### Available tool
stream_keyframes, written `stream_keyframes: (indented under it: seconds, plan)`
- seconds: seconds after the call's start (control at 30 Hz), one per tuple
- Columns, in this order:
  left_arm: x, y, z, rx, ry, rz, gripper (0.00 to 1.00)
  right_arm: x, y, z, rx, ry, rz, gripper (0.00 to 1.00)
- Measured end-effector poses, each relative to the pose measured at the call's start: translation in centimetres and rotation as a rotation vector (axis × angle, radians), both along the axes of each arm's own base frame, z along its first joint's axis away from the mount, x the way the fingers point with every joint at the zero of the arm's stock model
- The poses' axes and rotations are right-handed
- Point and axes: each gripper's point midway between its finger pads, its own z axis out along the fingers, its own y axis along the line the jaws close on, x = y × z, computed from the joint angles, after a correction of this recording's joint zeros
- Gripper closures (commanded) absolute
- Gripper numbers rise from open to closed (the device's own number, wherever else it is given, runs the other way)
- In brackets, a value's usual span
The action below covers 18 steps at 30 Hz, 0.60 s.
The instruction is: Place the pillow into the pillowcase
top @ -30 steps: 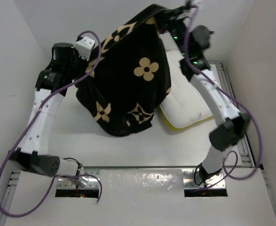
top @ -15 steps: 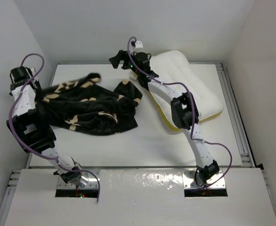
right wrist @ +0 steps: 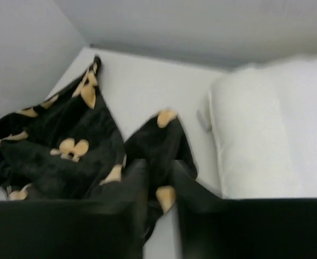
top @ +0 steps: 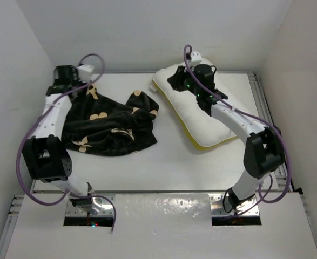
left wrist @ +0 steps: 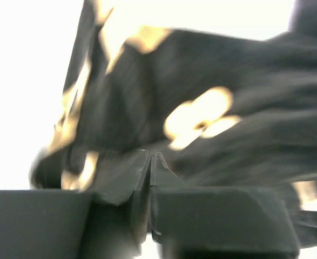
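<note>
The black pillowcase (top: 107, 124) with tan flowers lies crumpled on the left half of the table. My left gripper (top: 76, 86) is at its far left corner. In the left wrist view the jaws (left wrist: 150, 157) are shut, with the pillowcase (left wrist: 228, 118) fabric reaching right up to the tips. The white pillow (top: 207, 110) with yellow trim lies flat on the right. My right gripper (top: 173, 82) hovers over the pillow's far left corner. Its jaws (right wrist: 158, 164) stand slightly open and hold nothing. Below them are the pillowcase (right wrist: 66, 145) and the pillow (right wrist: 266, 129).
White walls close in the table (top: 163, 156) at the back and on both sides. A metal rail (top: 266, 108) runs along the right edge. Purple cables (top: 26, 140) loop off both arms.
A second ago the pillowcase hung high between both grippers. It now lies heaped on the table's left. The right gripper has let go and moved over the pillow's far corner.
</note>
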Motion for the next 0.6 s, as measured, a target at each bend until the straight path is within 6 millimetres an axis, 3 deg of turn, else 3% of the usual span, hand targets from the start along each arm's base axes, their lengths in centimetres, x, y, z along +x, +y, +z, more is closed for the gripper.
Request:
stream_keyframes:
  seconds: [0.03, 0.1, 0.17, 0.23, 0.3, 0.37, 0.47, 0.6]
  plan:
    - [0.9, -2.8, 1.0, 0.024, -0.024, -0.099, 0.56, -0.8, -0.2, -1.1, -0.018, 0.028, 0.003, 0.33]
    - [2.1, -8.8, 2.1, 0.057, -0.052, -0.292, 0.3, -3.0, 0.5, -5.0, -0.075, 0.114, 0.038, 0.28]
    - [2.4, -14.1, 1.6, 0.059, -0.047, -0.452, 0.21, -6.0, 1.5, -10.0, -0.135, 0.23, 0.086, 0.29]
    - [2.1, -18.3, -0.4, 0.042, -0.003, -0.576, 0.15, -9.5, 2.3, -15.1, -0.205, 0.358, 0.132, 0.3]
    - [1.9, -20.2, -2.8, 0.014, 0.055, -0.632, 0.15, -12.3, 2.9, -18.6, -0.281, 0.432, 0.162, 0.3]
    - [2.1, -21.0, -5.0, -0.012, 0.109, -0.658, 0.15, -13.9, 3.7, -20.6, -0.345, 0.457, 0.184, 0.31]
    - [2.5, -21.3, -7.7, -0.07, 0.187, -0.682, 0.2, -15.2, 5.4, -21.6, -0.359, 0.458, 0.223, 0.35]
    - [2.3, -20.3, -10.9, -0.12, 0.282, -0.664, 0.24, -14.9, 6.1, -22.6, -0.292, 0.447, 0.221, 0.39]
